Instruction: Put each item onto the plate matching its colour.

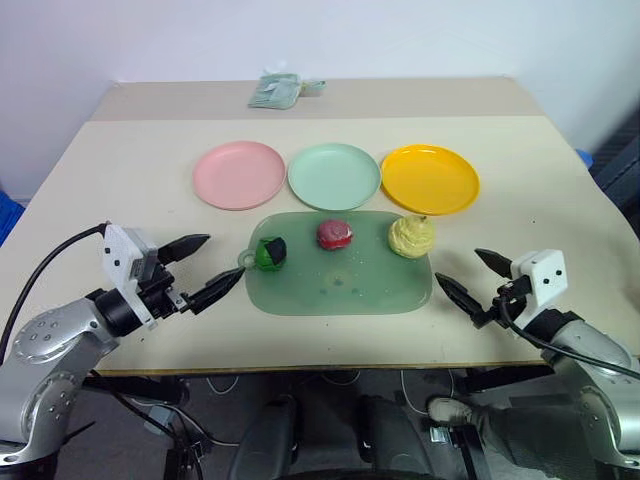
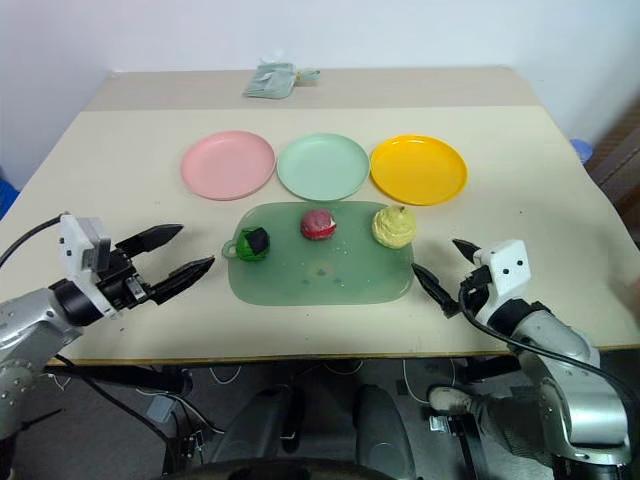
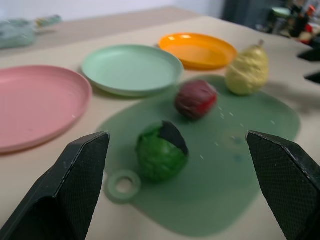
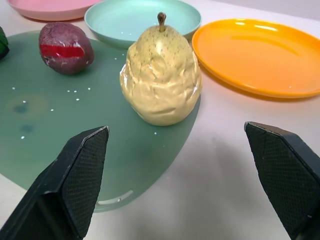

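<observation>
Your three toy foods sit in a row on the green mat near the front edge of the surface: the dark green item at the mat's left end, the dark red item mid-row, the pale yellow item at the right. Behind the mat lie the pink plate, mint green plate and orange-yellow plate, all bare. Your left gripper and right gripper flank the mat, both spread wide, grasping nothing.
</observation>
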